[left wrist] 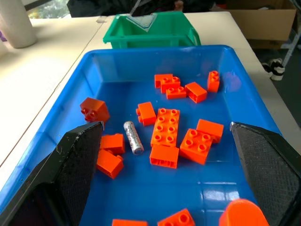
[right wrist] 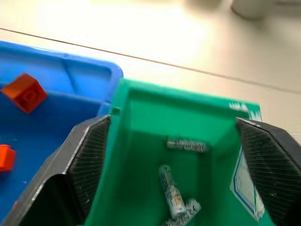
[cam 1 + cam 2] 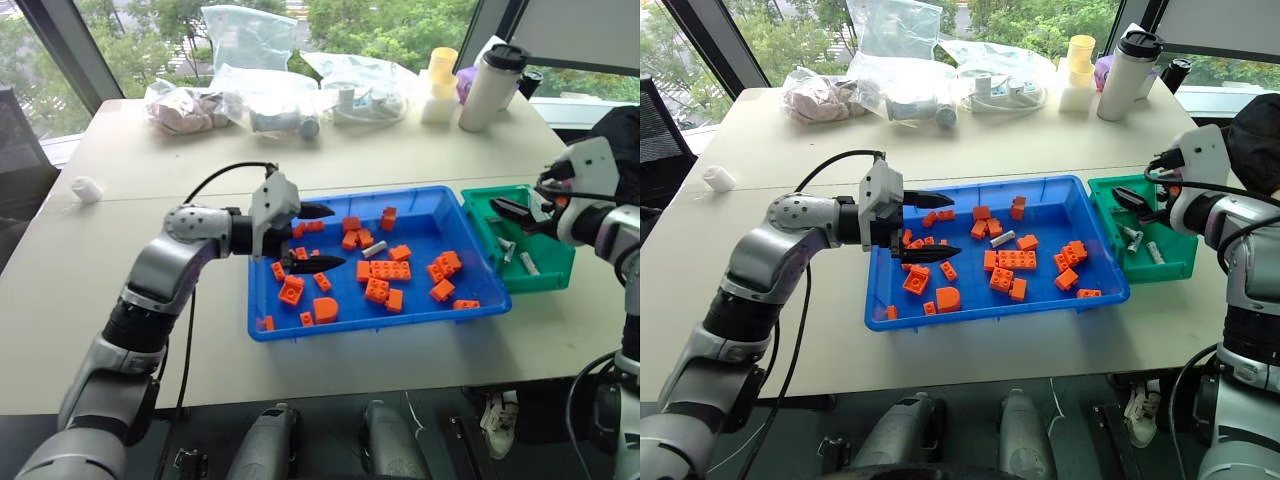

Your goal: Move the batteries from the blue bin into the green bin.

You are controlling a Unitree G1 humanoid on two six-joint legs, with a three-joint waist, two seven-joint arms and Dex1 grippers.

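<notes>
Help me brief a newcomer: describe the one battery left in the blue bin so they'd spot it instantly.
Find the blue bin in the middle of the table, scattered with orange bricks. Near its centre lies the battery, just beyond the widest flat brick. It is the only silver-grey cylinder among blocky orange pieces.

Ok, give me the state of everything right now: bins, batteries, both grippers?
blue bin: holds orange bricks and one battery
green bin: holds four batteries
left gripper: open, empty, over the blue bin
right gripper: open, empty, over the green bin
</notes>
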